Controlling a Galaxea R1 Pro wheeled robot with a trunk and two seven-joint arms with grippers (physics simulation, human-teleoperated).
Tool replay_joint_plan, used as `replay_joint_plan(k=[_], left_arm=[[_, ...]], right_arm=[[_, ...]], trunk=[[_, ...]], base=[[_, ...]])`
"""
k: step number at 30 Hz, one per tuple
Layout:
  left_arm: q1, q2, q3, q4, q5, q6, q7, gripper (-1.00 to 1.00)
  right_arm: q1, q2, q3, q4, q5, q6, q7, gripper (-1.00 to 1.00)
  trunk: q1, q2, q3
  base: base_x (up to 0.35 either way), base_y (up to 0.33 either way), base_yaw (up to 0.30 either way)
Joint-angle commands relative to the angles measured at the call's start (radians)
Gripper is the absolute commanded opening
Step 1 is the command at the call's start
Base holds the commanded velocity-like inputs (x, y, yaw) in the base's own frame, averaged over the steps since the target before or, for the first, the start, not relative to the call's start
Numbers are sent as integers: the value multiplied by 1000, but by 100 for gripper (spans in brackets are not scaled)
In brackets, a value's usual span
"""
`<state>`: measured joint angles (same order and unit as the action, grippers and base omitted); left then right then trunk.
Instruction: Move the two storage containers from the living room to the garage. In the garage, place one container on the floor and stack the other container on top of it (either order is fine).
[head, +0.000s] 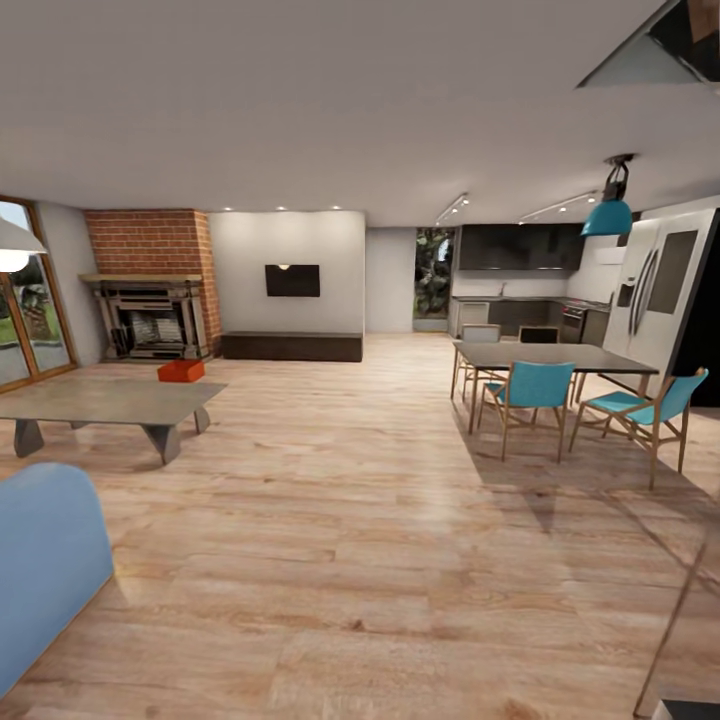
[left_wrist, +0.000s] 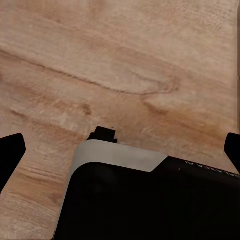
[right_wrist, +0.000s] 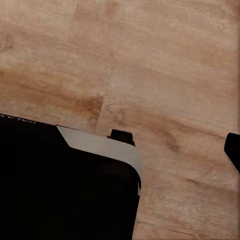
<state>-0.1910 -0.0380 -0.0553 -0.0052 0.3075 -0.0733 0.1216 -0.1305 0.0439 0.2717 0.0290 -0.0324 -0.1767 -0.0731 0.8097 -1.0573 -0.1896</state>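
Observation:
I am in the living room, on its light wood-plank floor (head: 360, 520). One orange-red storage container (head: 181, 370) shows far off at the left, by the far edge of a low grey coffee table (head: 100, 400); whether it rests on the table or behind it I cannot tell. My left gripper (left_wrist: 120, 150) hangs open over the planks, its dark fingertips (left_wrist: 10, 155) at both side edges of the left wrist view. Of my right gripper (right_wrist: 120, 150) one fingertip (right_wrist: 232, 152) stands at the frame's edge, so it looks open; my black base hides the other. The garage is out of view.
A blue sofa (head: 45, 570) is close at the near left. A brick fireplace (head: 152, 300), glass doors (head: 25, 300) and a long dark cabinet (head: 292, 346) line the far wall. A dining table (head: 545, 355) with teal chairs (head: 530, 390) stands right, before a kitchen and fridge (head: 665, 290).

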Motion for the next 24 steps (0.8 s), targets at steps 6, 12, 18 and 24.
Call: replay_joint_plan(k=[6, 12, 18, 24], left_arm=[[-1, 0, -6, 1, 7, -3, 3, 100], [-1, 0, -6, 0, 7, -3, 3, 100], [-1, 0, -6, 1, 7, -4, 3, 100], [-1, 0, -6, 1, 7, -4, 3, 100]], right_arm=[[-1, 1, 7, 3, -3, -5, -4, 100], [-1, 1, 7, 3, -3, -5, -4, 100], [-1, 1, 7, 3, -3, -6, -4, 100], [-1, 1, 7, 3, -3, -5, -4, 100]], trunk=[[1, -1, -1], [1, -1, -1], [1, -1, -1], [1, -1, -1]], base=[[323, 0, 0], [323, 0, 0], [323, 0, 0], [323, 0, 0]])
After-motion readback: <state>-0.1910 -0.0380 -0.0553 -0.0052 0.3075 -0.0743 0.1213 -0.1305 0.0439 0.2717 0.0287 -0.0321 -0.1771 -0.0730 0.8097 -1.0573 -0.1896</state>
